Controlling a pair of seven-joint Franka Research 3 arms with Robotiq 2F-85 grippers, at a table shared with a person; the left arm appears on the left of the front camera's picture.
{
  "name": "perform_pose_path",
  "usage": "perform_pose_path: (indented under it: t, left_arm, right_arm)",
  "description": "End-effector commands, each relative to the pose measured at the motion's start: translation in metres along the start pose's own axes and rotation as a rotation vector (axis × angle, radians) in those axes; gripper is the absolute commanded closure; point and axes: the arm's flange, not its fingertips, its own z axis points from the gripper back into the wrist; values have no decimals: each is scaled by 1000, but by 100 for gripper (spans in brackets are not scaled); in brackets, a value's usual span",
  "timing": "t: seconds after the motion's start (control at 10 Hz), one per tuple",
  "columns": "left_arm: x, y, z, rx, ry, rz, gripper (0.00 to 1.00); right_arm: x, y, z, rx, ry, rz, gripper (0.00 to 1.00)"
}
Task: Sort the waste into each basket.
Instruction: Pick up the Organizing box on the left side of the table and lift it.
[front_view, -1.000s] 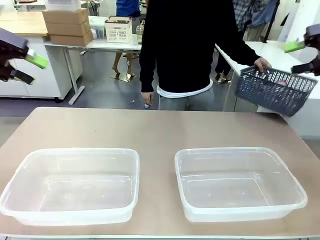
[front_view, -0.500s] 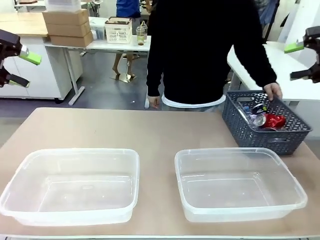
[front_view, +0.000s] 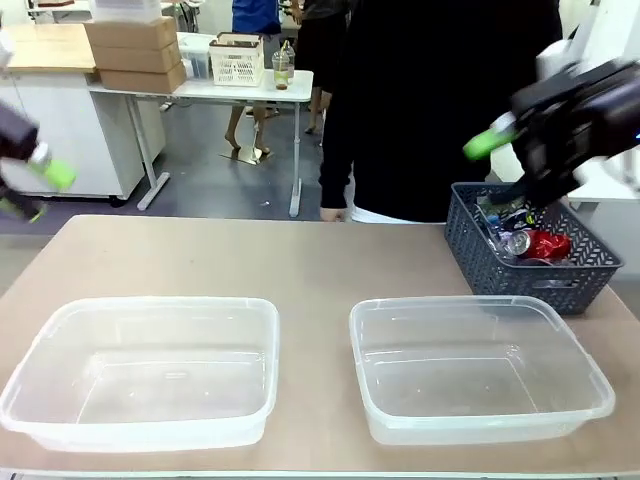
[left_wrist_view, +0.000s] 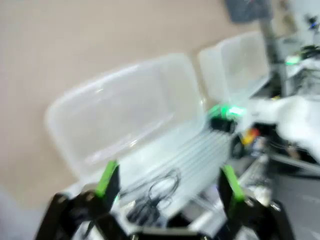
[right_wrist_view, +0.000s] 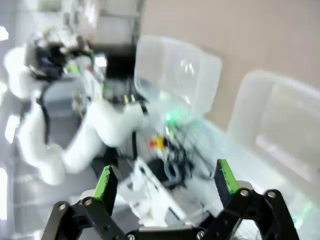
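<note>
Now R tool (front_view: 515, 165), L tool (front_view: 35, 190) open, empty; cans (front_view: 530, 240) in grey basket (front_view: 500, 270) below R tool

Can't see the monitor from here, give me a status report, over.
Left gripper and right gripper open, nothing held. Waste in the grey basket; left tub, right tub unfilled. Right gripper by that basket, person close behind.

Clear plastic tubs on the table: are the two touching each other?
Apart. The front view shows a strip of bare tan table between the left clear plastic rectangular tub and the right clear plastic rectangular tub.
</note>
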Motion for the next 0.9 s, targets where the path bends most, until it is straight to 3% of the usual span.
perform_pose_path:
  t: [0.0,0.1,0.2,0.3,0.5,0.6,0.7,0.8]
  left_arm:
    - [-35,-9,21,321,370,-181,0]
    - [-45,-8,11,332,485,-257,0]
    - [-43,-8,0,305,468,-312,0]
    - [-40,-8,6,184,287,-36,0]
    - [-40,-8,6,184,287,-36,0]
    - [-40,-8,6,184,287,-36,0]
    - [-45,-7,7,211,341,-71,0]
    - [-45,0,-18,324,241,53,0]
  right_arm:
    - [9,42,-117,-310,-56,87,0]
    - [2,48,-157,-364,-58,157,0]
    - [1,48,-163,-379,-56,211,0]
    - [-17,40,-131,-240,65,110,0]
    - [-17,40,-131,-240,65,110,0]
    - [-20,48,-161,-299,39,164,0]
    - [-23,72,-182,-441,35,139,0]
    - [-25,95,-218,-615,-26,14,0]
